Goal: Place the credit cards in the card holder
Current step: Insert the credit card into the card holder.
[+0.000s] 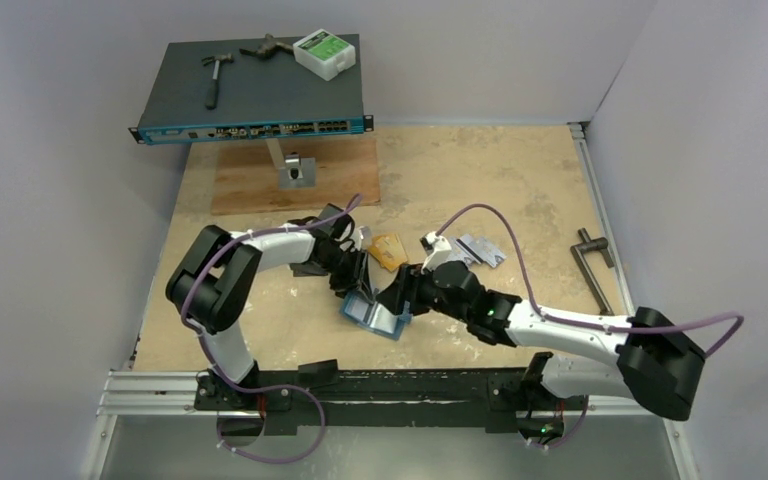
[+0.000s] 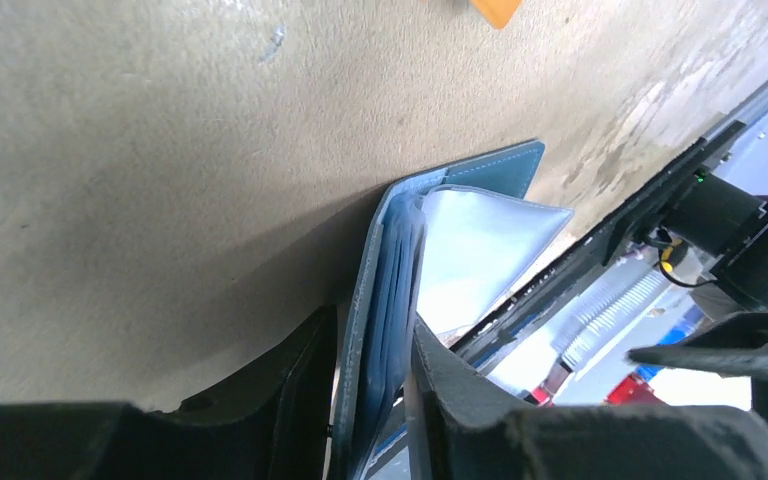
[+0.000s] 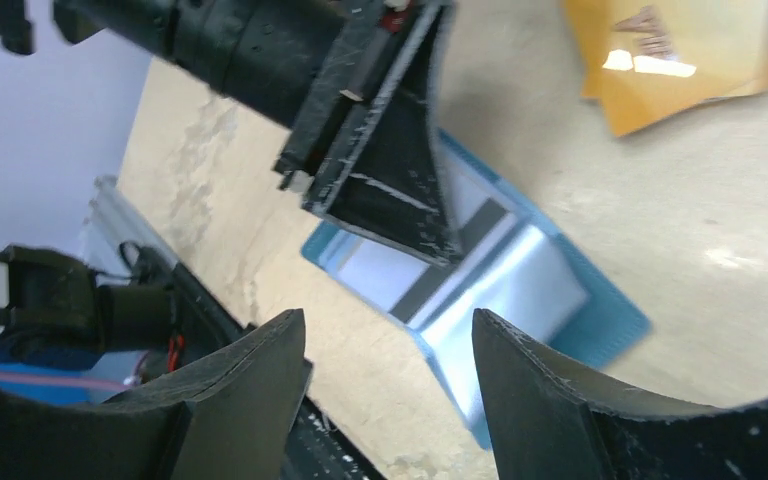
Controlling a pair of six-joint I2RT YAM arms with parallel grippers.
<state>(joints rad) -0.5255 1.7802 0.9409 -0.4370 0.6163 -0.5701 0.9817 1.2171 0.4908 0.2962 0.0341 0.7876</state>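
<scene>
Left gripper (image 2: 372, 350): I pinch one flap of the card holder (image 2: 490, 170).
Right gripper (image 3: 390, 375): open, empty.
Risk: flap slips out, then holder closes before credit cards (image 3: 675, 60) enter.

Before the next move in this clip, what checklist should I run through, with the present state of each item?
1. Left gripper clamped on the card holder: ok, shut on one flap.
2. Holder open with glossy pockets exposed: ok.
3. Right gripper carrying a card: not ok, jaws open and empty above the holder.
4. All cards stowed: not ok, orange-gold cards and silver cards lie outside the holder.
5. Striped card at the holder fully seated in a pocket: cannot tell.
</scene>
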